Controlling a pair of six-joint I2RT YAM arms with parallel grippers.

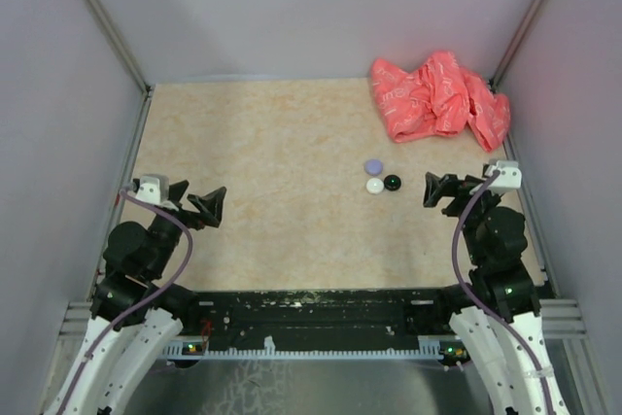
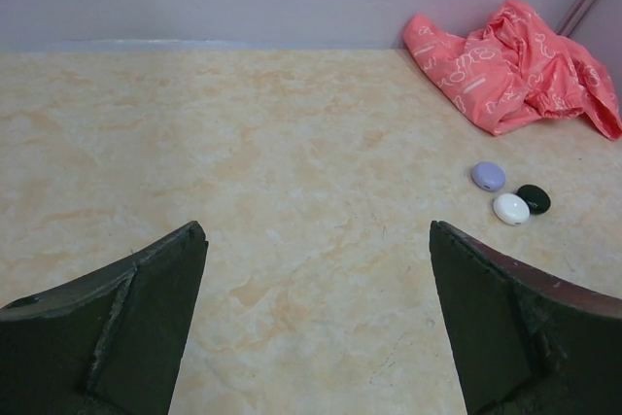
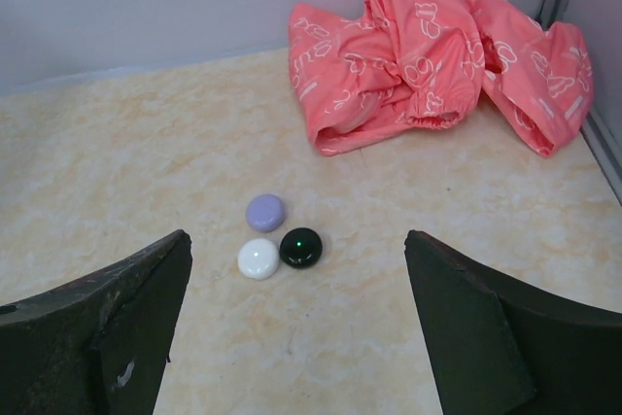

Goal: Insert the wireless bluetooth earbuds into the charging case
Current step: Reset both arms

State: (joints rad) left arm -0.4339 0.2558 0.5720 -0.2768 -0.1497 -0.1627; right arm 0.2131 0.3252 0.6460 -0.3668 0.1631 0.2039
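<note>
Three small round charging cases lie shut and huddled together on the beige table: a lavender case (image 1: 373, 167) (image 3: 265, 212), a white case (image 1: 375, 185) (image 3: 259, 258) and a black case (image 1: 392, 183) (image 3: 301, 247) showing a green light. No earbuds are in view. My right gripper (image 1: 437, 190) (image 3: 296, 235) stands open just right of the cases, with nothing between its fingers. My left gripper (image 1: 212, 205) (image 2: 316, 230) is open and empty at the left side, far from the cases, which appear at the right of its wrist view as the lavender case (image 2: 488, 176), white case (image 2: 511, 209) and black case (image 2: 533, 198).
A crumpled pink cloth (image 1: 437, 96) (image 3: 418, 55) (image 2: 515, 65) lies in the back right corner, behind the cases. Grey walls and metal rails (image 1: 126, 143) enclose the table on three sides.
</note>
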